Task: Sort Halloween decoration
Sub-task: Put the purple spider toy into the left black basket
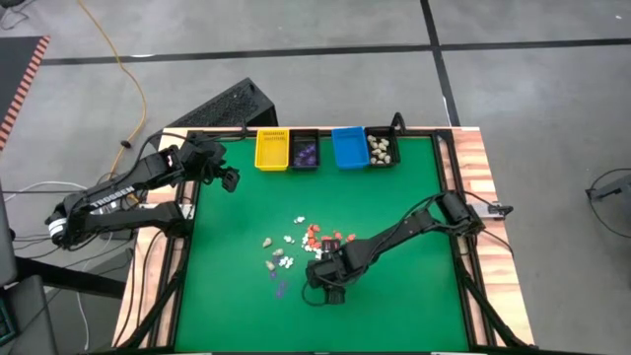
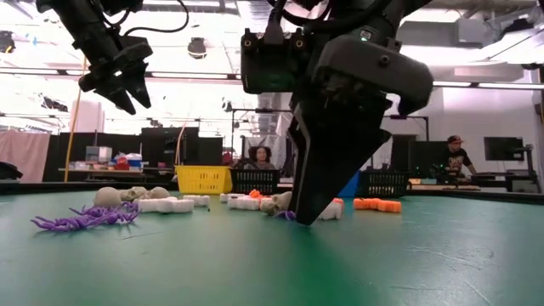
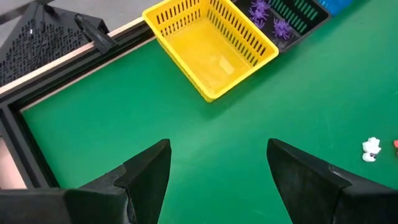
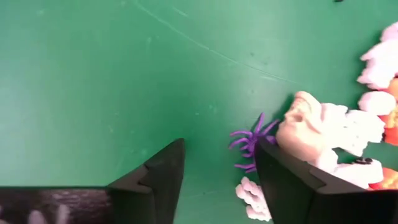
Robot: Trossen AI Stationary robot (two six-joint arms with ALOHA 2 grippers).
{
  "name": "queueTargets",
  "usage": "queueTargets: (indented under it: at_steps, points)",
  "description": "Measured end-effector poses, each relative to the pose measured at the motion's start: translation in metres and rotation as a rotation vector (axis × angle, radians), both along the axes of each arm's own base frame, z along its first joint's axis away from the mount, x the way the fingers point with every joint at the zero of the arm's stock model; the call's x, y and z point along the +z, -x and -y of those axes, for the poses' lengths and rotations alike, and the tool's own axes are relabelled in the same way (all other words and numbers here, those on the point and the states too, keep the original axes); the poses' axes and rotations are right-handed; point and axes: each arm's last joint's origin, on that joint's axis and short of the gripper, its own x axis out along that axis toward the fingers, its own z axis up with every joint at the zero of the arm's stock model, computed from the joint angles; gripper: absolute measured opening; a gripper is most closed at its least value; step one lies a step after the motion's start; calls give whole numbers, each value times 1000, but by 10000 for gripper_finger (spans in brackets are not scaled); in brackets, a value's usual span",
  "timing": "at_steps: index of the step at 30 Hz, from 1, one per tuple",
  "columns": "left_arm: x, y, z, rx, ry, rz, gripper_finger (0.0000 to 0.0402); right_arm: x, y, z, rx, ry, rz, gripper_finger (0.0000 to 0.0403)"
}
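While the right pincer [image 4: 217,180] stands released on the counter [image 1: 394,197] beside a purple spider [image 4: 252,146], it should centre first — then close, avoiding the skull [image 4: 301,124]. The left pincer [image 3: 217,174] hangs released near the yellow bin [image 3: 211,43].

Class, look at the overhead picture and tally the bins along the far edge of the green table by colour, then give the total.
Yellow bin: 1
Black bins, one holding purple pieces and one holding cream pieces: 2
Blue bin: 1
Total: 4
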Motion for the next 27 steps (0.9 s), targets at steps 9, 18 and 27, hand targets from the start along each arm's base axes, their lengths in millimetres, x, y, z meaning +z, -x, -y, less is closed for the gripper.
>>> queueTargets:
  at_steps: [9, 18, 27]
  points:
    - [0, 0, 0, 0, 0, -1, 256, -2, 0, 3, -136, -25, -10, 58]
    - [0, 0, 0, -9, -5, -7, 256, 1, -1, -2, -230, -66, -2, 21]
    - [0, 0, 0, -10, -4, -6, 256, 32, -14, -9, -227, -109, 48, 14]
